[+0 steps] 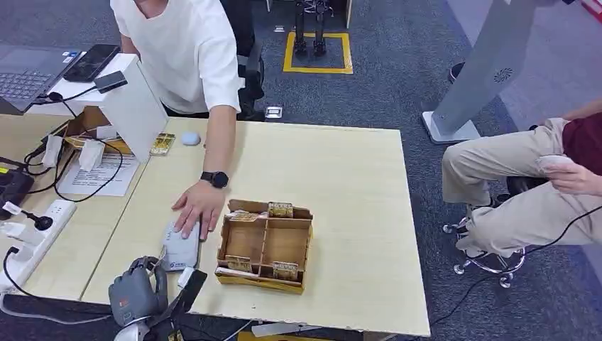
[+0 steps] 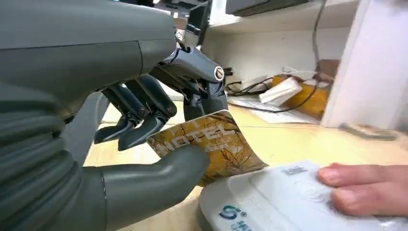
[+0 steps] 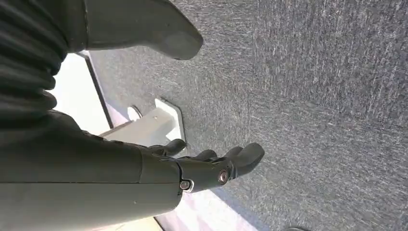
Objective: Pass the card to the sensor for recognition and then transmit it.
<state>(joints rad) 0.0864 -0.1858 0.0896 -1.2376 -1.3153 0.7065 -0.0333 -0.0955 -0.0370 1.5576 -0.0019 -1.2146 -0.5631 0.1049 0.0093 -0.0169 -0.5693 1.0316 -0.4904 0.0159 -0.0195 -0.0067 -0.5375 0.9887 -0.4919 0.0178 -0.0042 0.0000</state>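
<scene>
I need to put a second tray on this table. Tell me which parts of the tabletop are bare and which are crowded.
Bare: the wide stretch of table right of the cardboard box, out to the far and right edges. Crowded: the left side, where the person's hand rests on the white sensor, the left robot hand holds the card, and cables and papers lie beyond.

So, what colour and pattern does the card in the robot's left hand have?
The card is golden-brown with branch-like markings and pale "HOTEL" lettering, clearest in the left wrist view.

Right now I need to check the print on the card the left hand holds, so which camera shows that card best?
The left wrist view: the card sits close up, gold with HOTEL lettering, pinched by the left hand over the white card reader. In the head view the card isn't identifiable. The right wrist view faces carpet.
</scene>
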